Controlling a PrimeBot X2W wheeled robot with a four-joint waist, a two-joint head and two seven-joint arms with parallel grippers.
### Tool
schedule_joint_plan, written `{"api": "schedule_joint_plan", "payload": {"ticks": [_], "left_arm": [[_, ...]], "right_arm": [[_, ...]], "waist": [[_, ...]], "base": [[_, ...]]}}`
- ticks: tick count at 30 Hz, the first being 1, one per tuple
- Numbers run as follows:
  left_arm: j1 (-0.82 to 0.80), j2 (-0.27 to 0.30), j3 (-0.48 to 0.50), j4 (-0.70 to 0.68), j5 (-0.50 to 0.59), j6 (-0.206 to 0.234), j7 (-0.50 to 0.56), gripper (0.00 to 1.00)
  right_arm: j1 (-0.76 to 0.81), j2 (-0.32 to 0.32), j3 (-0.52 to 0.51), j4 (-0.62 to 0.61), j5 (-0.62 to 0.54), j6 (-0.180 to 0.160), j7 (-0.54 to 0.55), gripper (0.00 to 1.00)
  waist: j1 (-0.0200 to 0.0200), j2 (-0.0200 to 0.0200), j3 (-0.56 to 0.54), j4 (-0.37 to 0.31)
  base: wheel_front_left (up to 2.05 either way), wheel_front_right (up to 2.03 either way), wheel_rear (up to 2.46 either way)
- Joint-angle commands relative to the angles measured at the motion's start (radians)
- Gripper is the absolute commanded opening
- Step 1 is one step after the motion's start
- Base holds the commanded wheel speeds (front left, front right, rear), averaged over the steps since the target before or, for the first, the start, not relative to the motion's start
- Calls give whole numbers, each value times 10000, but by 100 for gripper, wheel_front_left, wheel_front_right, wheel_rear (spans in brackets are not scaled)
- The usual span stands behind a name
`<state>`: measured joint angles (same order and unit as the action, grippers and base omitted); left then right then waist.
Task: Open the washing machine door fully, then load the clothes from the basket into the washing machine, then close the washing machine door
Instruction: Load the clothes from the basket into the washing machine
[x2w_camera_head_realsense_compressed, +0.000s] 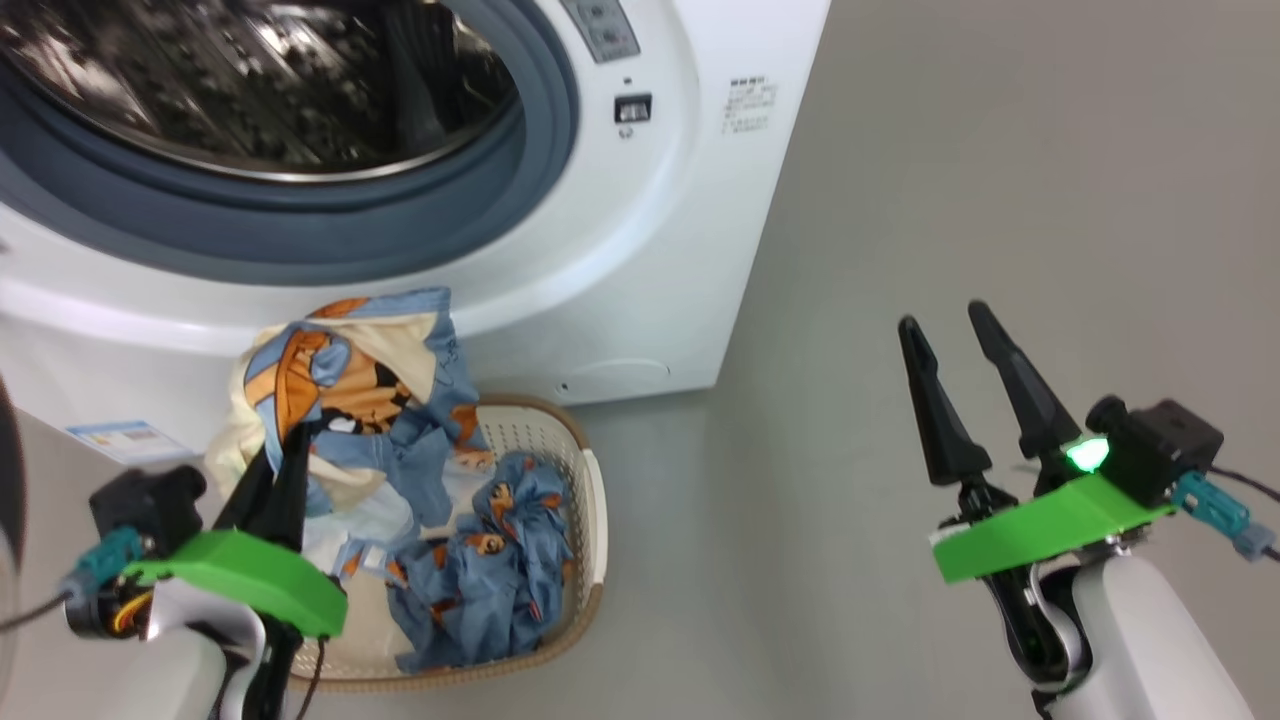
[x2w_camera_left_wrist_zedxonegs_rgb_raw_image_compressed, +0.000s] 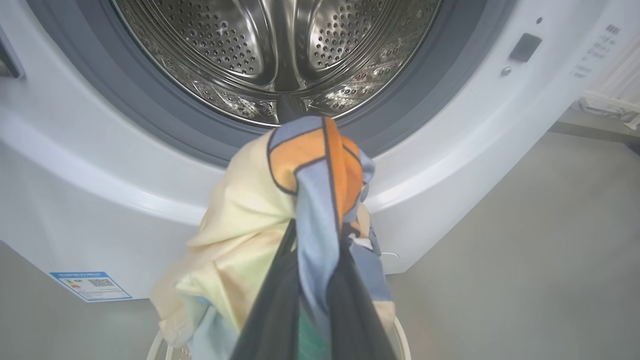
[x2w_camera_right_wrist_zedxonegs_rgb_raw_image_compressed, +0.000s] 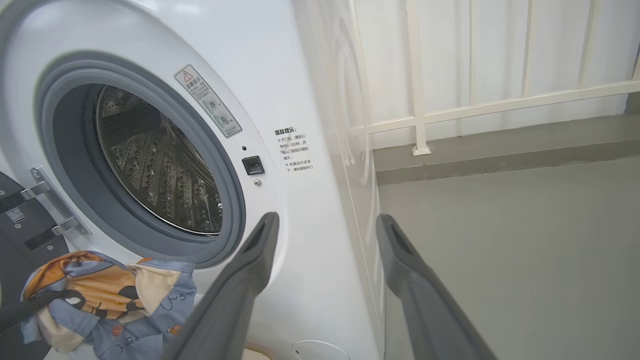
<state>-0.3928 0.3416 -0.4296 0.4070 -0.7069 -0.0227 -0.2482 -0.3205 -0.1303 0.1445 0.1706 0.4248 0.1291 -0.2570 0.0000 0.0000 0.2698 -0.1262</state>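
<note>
The washing machine (x2w_camera_head_realsense_compressed: 640, 260) stands with its steel drum (x2w_camera_left_wrist_zedxonegs_rgb_raw_image_compressed: 280, 45) showing. The washing machine door (x2w_camera_right_wrist_zedxonegs_rgb_raw_image_compressed: 17, 240) is swung out at the left, dark inner face and hinge toward me. In front, the cream basket (x2w_camera_head_realsense_compressed: 590, 500) holds crumpled blue clothes (x2w_camera_head_realsense_compressed: 490, 560). My left gripper (x2w_camera_head_realsense_compressed: 290, 445) is shut on a blue, orange and cream garment (x2w_camera_left_wrist_zedxonegs_rgb_raw_image_compressed: 250, 215), lifted above the basket just below the drum's lower rim. That garment (x2w_camera_right_wrist_zedxonegs_rgb_raw_image_compressed: 100, 295) also hangs at the lower left of the right wrist view. My right gripper (x2w_camera_head_realsense_compressed: 943, 318) stands open and empty over the floor, right of the machine.
Bare grey floor (x2w_camera_head_realsense_compressed: 1000, 200) stretches right of the machine. A white railing (x2w_camera_right_wrist_zedxonegs_rgb_raw_image_compressed: 420, 100) on a raised grey kerb (x2w_camera_right_wrist_zedxonegs_rgb_raw_image_compressed: 500, 145) runs behind it. A blue label (x2w_camera_left_wrist_zedxonegs_rgb_raw_image_compressed: 90, 286) sits low on the machine's front.
</note>
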Motion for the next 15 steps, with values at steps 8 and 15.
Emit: {"api": "schedule_joint_plan", "payload": {"ticks": [8, 15], "left_arm": [[1427, 465, 690, -2588, 492, 971, -122, 0], [2006, 488, 688, -3711, 570, 1474, -23, 0]], "right_arm": [[926, -418, 25, -46, 214, 16, -48, 100], [1116, -660, 156, -100, 305, 16, -48, 100]], "waist": [[0, 0, -1636, 537], [0, 0, -1901, 689]], "base": [[0, 0, 0], [0, 0, 0]]}}
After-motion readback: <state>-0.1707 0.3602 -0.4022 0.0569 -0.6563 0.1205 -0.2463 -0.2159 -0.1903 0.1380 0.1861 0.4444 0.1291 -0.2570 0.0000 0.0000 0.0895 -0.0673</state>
